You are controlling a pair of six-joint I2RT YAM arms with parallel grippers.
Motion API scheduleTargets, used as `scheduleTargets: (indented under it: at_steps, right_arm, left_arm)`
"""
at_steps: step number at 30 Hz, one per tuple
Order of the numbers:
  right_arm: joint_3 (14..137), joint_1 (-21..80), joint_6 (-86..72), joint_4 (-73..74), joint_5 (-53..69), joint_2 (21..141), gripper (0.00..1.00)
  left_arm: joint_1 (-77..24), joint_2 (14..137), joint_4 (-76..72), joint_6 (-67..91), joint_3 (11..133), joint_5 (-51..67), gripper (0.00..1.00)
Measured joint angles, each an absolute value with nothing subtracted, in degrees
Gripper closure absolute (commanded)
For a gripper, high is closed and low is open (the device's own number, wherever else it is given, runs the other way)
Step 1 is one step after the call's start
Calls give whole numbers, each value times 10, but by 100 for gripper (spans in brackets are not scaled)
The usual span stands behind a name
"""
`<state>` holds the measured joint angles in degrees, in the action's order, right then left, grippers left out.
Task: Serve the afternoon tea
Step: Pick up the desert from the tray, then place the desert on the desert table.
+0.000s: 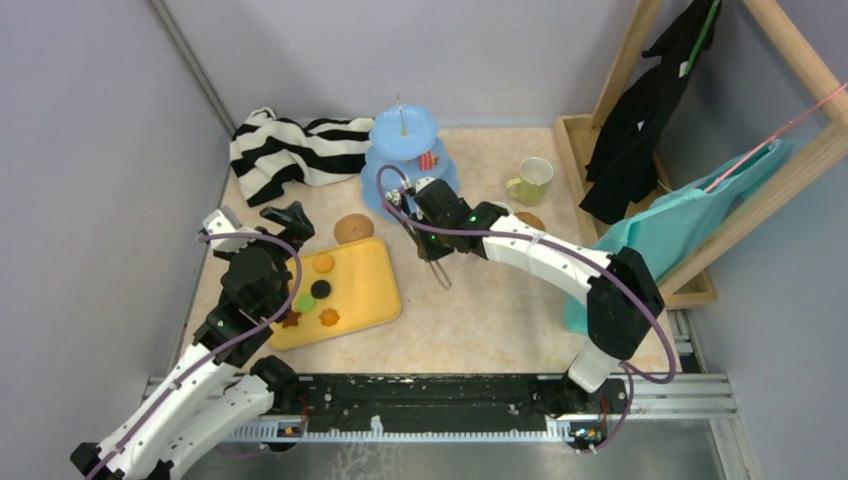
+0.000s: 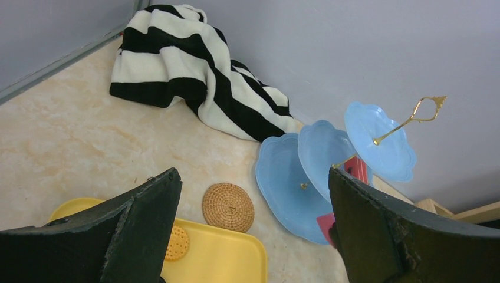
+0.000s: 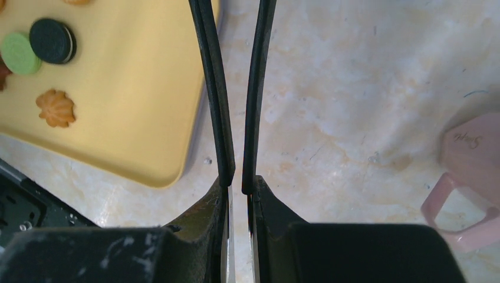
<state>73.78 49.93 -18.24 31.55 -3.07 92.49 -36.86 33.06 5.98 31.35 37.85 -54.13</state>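
Observation:
The light-blue three-tier stand (image 1: 405,140) (image 2: 295,177) stands at the back with a red cake slice (image 1: 428,160) (image 2: 357,169) on a tier. Several cookies lie on the yellow tray (image 1: 370,285), among them an orange one (image 1: 323,263), a black one (image 1: 321,289) (image 3: 52,40) and a green one (image 1: 303,302) (image 3: 17,53). A cork coaster (image 1: 352,228) (image 2: 228,206) touches the tray's far edge. My right gripper (image 1: 432,240) (image 3: 239,188) is shut on thin black-tipped tongs (image 1: 441,272) (image 3: 256,88) that point back toward the blue stand. My left gripper (image 1: 285,225) (image 2: 253,172) hangs open above the tray's far left corner, holding nothing.
A yellow-green cup (image 1: 530,180) sits right of the stand, near a second coaster (image 1: 530,220). A pink-handled cup (image 3: 471,159) shows at the right of the right wrist view. A striped cloth (image 1: 290,150) (image 2: 188,76) lies back left. A wooden rack (image 1: 800,60) with hanging clothes (image 1: 650,100) fills the right side.

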Motion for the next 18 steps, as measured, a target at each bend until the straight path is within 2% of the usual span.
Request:
scheduleTargets:
  at_steps: [18]
  right_arm:
    - [968,418,-179,361,31,1114,94]
  left_arm:
    - [-369,340,37,315,370,-529,1]
